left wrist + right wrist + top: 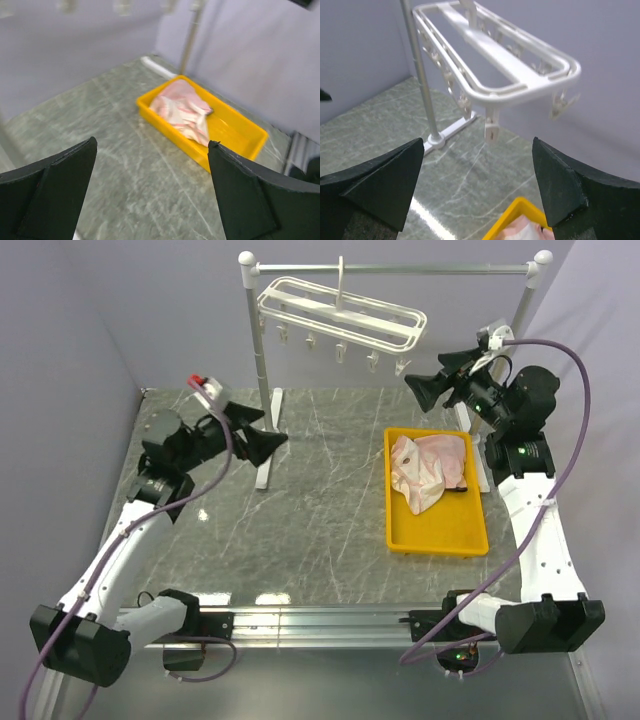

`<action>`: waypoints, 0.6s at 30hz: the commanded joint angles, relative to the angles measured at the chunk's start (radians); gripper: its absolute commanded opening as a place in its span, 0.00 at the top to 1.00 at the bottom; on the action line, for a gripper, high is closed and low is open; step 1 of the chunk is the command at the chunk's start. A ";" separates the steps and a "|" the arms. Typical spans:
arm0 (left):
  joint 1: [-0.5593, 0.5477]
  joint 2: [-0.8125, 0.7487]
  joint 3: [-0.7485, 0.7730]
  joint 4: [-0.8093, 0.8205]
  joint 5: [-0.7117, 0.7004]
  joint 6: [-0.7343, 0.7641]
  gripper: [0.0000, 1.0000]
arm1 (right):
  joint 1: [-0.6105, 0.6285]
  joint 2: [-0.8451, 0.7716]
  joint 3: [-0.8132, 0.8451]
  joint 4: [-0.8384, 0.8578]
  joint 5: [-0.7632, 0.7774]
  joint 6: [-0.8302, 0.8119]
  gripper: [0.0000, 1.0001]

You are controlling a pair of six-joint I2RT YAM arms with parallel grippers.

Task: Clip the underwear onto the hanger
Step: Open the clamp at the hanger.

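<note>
Pale pink underwear (pixel 430 468) (pixel 181 110) lies heaped in the far half of a yellow tray (pixel 437 535) (pixel 235 131); only its edge (pixel 526 231) shows in the right wrist view. The white hanger (pixel 340 312) (pixel 495 60) hangs from the rail with a row of small clips (pixel 340 348) (pixel 491 129) dangling below. My left gripper (pixel 268 443) (pixel 151 150) is open and empty, held above the table left of the tray. My right gripper (pixel 418 390) (pixel 478 150) is open and empty, raised beyond the tray's far edge, below the hanger's right end.
A grey rail stand (pixel 262 390) with white ball ends (pixel 247 258) carries the hanger; its left post (pixel 422 75) and white foot (pixel 267 450) stand close to my left gripper. Purple walls close in the back and sides. A metal rail (pixel 300 620) runs along the near edge.
</note>
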 commanded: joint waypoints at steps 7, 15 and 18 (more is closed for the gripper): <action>-0.279 0.126 0.119 0.217 -0.090 0.181 0.01 | 0.042 0.082 0.044 0.098 0.001 0.053 0.09; -0.383 0.238 0.164 0.298 -0.184 0.217 0.02 | 0.070 0.145 0.072 0.109 0.060 0.076 0.18; -0.384 0.262 0.188 0.329 -0.211 0.184 0.02 | 0.071 0.145 0.025 0.136 0.063 0.093 0.18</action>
